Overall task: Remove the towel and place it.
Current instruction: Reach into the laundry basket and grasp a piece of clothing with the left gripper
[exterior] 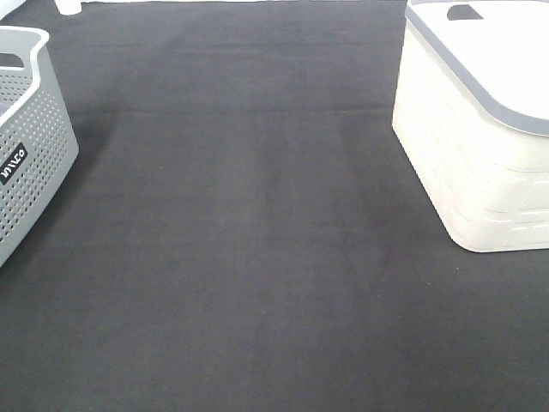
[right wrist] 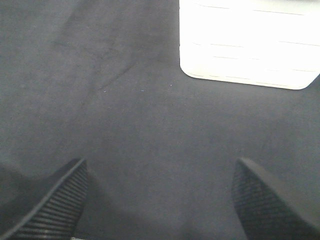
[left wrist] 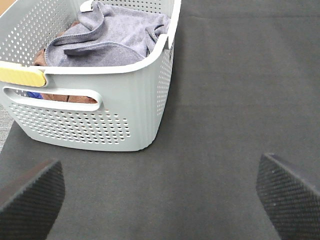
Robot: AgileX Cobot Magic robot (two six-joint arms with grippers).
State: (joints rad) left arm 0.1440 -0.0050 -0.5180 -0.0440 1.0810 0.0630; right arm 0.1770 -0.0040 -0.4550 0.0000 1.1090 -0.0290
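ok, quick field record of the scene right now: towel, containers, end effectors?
grey basket: at the left edge of the black table cover
towel: grey, crumpled in the grey basket, on top of a reddish-brown cloth
white bin: right side, grey rim
left end effector: open, empty, short of the basket
right end effector: open, empty, over the cover near the white bin
task status: towel not yet picked

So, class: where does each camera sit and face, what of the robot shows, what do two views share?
Exterior high: above, looking down at black covering between grey basket and white bin; no arm shows.
Left wrist: on left arm, facing grey basket holding towel; open left gripper shows.
Right wrist: on right arm, facing white bin; open right gripper shows.
Shared with high view: basket, bin.
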